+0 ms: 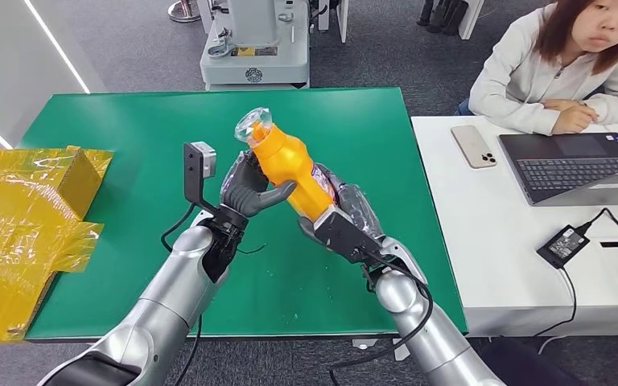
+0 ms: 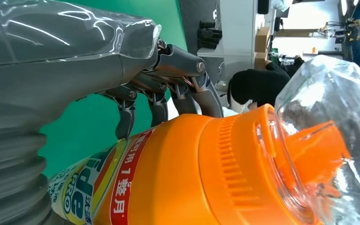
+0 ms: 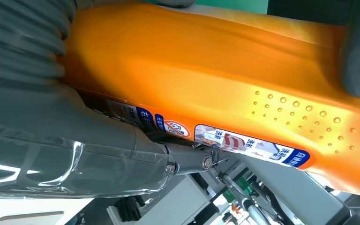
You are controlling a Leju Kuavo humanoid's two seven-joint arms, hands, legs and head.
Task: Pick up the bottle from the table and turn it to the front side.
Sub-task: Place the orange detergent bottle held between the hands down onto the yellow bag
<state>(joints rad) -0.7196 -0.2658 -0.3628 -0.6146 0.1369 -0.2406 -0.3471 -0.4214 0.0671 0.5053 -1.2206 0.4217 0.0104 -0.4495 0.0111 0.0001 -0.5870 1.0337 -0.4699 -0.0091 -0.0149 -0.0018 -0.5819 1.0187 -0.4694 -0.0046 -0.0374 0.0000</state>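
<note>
Dark fingers [image 1: 245, 191] of the left hand [image 1: 251, 189] and the right hand [image 1: 346, 217] both grip an orange detergent bottle [image 1: 294, 173], seemingly clear-capped, tilted above the green table [image 1: 113, 121].

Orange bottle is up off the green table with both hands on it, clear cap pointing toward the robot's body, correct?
Not quite. The orange bottle is off the green table, with the left hand and right hand on it, but the clear cap points up and away from the robot. The head view shows this.
</note>
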